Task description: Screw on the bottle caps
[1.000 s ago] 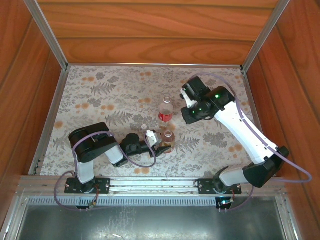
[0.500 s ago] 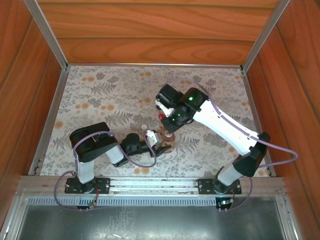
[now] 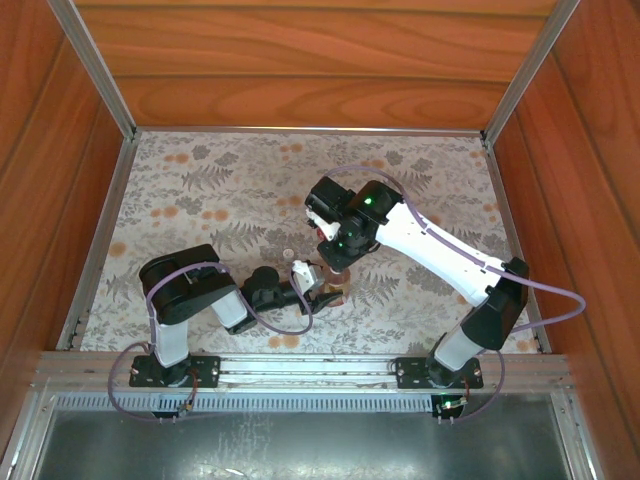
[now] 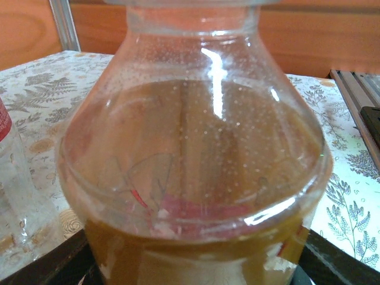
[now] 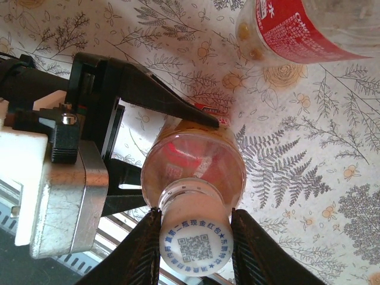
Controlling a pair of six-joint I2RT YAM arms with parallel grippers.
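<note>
A: Well, how is the amber bottle (image 5: 193, 157) held?

B: It is stood upright on the floral table (image 3: 200, 200), near the arm bases. Its body is clamped by the left gripper (image 3: 318, 285), presumably so that it cannot spin while being capped.

A: And the white cap (image 5: 196, 248)?

B: It is pinched between the fingers of the right gripper (image 5: 196, 234) and set atop the neck. Whether the thread has been caught cannot be told. A twist from above is judged to be the step in hand.

A: The other pair?

B: The clear bottle (image 5: 291, 29), red-labelled, is stood just beyond, ungripped. A small pale dot (image 3: 288, 254) beside the left gripper may be the second cap, though it is too small to be sure.
</note>
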